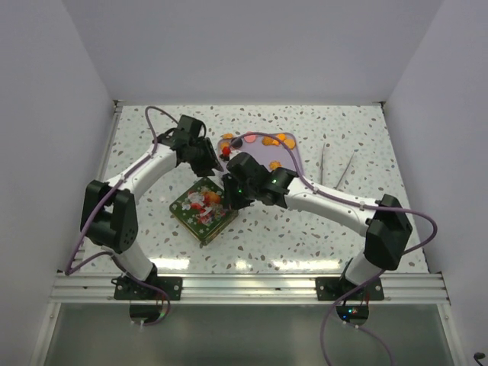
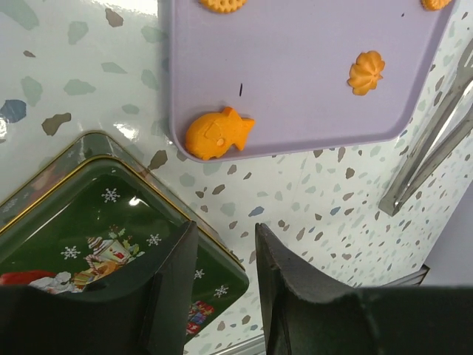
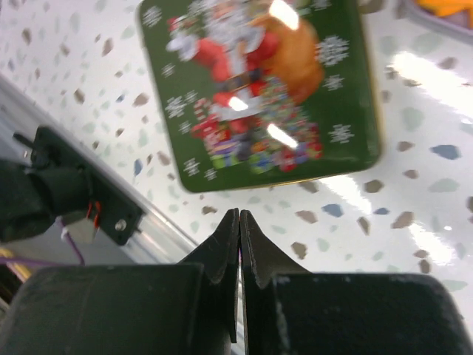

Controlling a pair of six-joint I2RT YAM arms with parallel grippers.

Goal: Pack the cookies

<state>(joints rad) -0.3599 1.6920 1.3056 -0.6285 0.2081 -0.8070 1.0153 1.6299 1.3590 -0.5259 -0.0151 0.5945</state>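
Both arms lean in over the middle of the desk (image 1: 305, 229), and from above their wrists crowd together, covering part of the green tin (image 3: 259, 96) and the near-left corner of the lilac tray (image 2: 295, 89).

The cookies (image 1: 271, 141) are on the tray, orange ones scattered along with a dark one and a pink one at its far edge. They are too small from overhead to make out in detail.

The left wrist view is sharper. A fish-shaped cookie (image 2: 216, 133) lies right at the tray's rim, and a flower-shaped cookie (image 2: 366, 72) sits further in. Two more are cut off by the top edge.

The left tool (image 2: 225, 277) hangs above the desk with its fingers apart and nothing between them. One corner of the tin shows through the gap between the fingers.

A pair of metal tongs (image 2: 432, 151) lies beside the tray, partly out of frame.

On the right wrist view, the right tool (image 3: 239, 244) has its two fingers pressed tip to tip, with nothing visible between them. It hovers just off the tin's edge.

The tin's Santa lid faces up, blurred and streaked with glare. An orange scrap in the top right corner is cropped too tightly to name.
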